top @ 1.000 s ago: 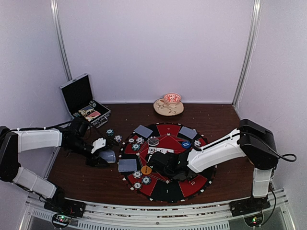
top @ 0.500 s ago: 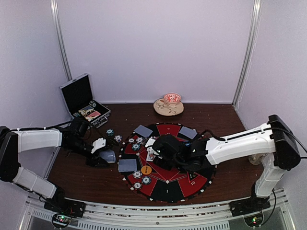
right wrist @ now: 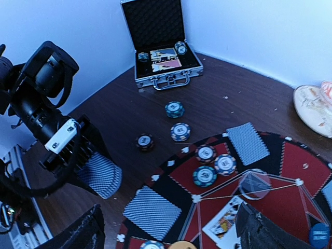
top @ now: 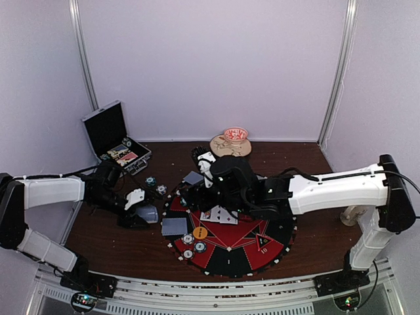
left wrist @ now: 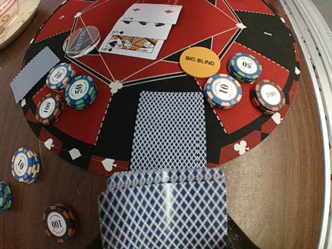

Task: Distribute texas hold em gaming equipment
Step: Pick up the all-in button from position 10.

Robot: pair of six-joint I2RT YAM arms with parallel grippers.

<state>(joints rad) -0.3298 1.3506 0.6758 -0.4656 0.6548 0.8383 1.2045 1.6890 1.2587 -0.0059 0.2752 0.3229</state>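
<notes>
My left gripper (top: 139, 211) is shut on a deck of blue-backed cards (left wrist: 163, 207), held low just off the mat's left edge. A pile of face-down cards (left wrist: 168, 129) lies on the mat (top: 230, 261) just to the right of the deck. Face-up cards (left wrist: 140, 28) lie at the mat's centre beside an orange BIG BLIND disc (left wrist: 200, 62). Chips (left wrist: 223, 91) sit on the mat and chips (right wrist: 180, 132) on the table. My right gripper (right wrist: 170, 215) is open and empty, raised over the mat's far left (top: 202, 165). A blue disc (right wrist: 319, 234) shows at the right.
An open black case (top: 115, 138) stands at the back left. A cup on a saucer (top: 231, 142) stands at the back. A clear round disc (right wrist: 254, 184) lies on the mat. A second face-down card pile (right wrist: 248, 142) lies at the mat's far edge.
My right arm has lifted from the mat's centre and swung toward the far left, uncovering the face-up cards. The left arm and its deck have not moved.
</notes>
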